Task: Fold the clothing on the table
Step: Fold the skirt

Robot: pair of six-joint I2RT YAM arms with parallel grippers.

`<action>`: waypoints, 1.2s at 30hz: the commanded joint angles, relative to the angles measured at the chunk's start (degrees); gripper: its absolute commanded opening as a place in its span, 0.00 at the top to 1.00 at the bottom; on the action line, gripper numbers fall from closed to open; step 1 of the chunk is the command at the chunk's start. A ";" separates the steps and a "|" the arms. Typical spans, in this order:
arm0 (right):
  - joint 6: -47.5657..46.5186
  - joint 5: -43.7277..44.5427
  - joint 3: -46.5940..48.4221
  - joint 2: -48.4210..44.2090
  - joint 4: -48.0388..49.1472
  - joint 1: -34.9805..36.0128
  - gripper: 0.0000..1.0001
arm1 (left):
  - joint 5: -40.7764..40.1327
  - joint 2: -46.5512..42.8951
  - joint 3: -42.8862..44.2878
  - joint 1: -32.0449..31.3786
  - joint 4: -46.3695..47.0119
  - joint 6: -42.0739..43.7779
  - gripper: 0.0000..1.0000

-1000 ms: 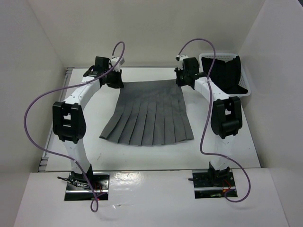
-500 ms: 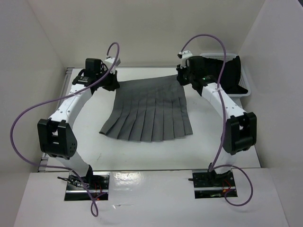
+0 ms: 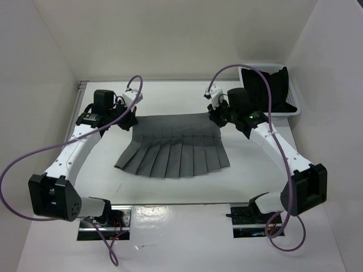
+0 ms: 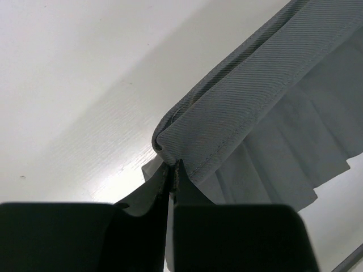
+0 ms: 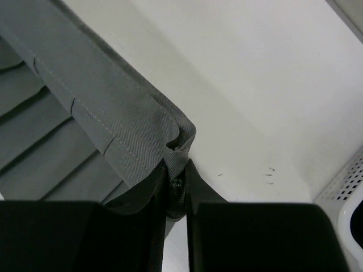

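Holding clothing (image 3: 170, 148), seemingly taut: left tool (image 4: 172, 170), right tool (image 5: 177, 171).

Skirt (image 3: 173, 150): was grey woven cloth, matt, with fine twill ribs and a stitched waistband.
Table (image 3: 170, 190): was white, smooth, with a soft sheen.
Basket (image 3: 289, 113): was white plastic mesh.
Black cloth (image 3: 272, 85): looked soft and matt.

One grey pleated skirt (image 3: 173, 148). Two grippers: left gripper (image 3: 131, 121), right gripper (image 3: 215, 117). Two purple cables (image 3: 238, 66). One white mesh basket (image 3: 296, 110), one black cloth (image 3: 275, 85), one white table (image 3: 255, 170).
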 commanded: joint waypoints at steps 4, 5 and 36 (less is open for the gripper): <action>-10.93 -0.35 -5.03 -9.18 -6.65 -0.04 1.00 | -3.63 -8.29 -6.33 2.15 -3.45 9.40 1.00; -11.55 -0.36 -5.90 -9.89 -7.18 0.49 1.00 | -3.63 -10.47 -7.13 2.15 -3.45 10.19 1.00; -10.23 7.90 -10.49 -9.11 -8.95 17.81 1.00 | -4.86 -32.48 -19.97 2.15 -7.95 17.40 1.00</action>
